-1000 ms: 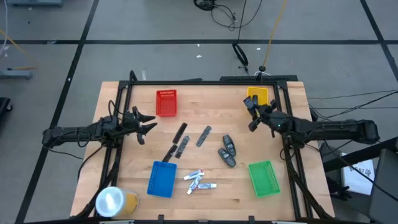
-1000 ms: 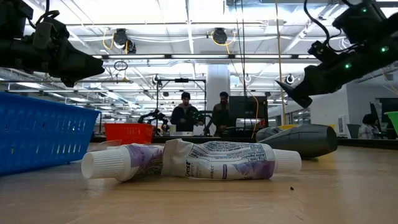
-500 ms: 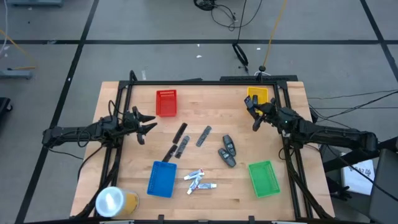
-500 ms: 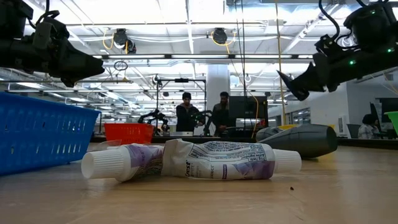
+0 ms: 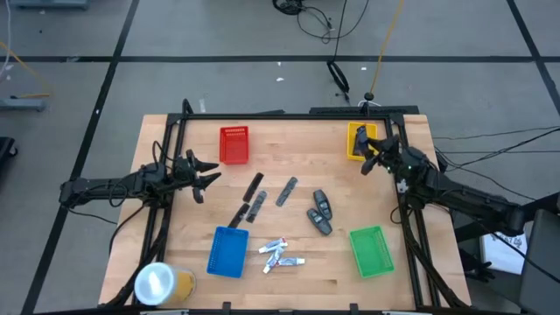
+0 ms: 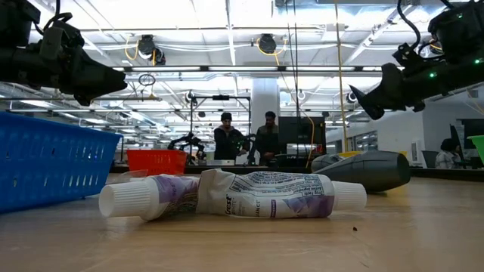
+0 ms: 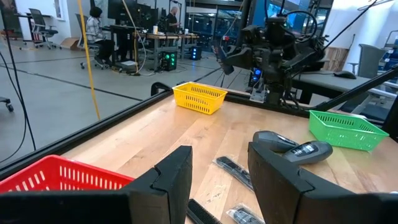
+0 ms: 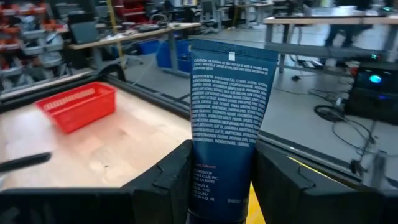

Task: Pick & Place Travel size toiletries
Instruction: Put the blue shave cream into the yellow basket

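The right tool [image 8: 221, 180] pinches a dark-blue tube [image 8: 228, 112] over the yellow tray [image 5: 360, 140]; the left tool [image 7: 219, 180] hangs spread, holding nothing.

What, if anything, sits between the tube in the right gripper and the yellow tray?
Another dark tube does, lying in the tray. The right gripper holds the dark-blue tube at the edge of the yellow tray, with that other tube beneath it. The rest of the toiletries lie toward the table's middle, well away from it.
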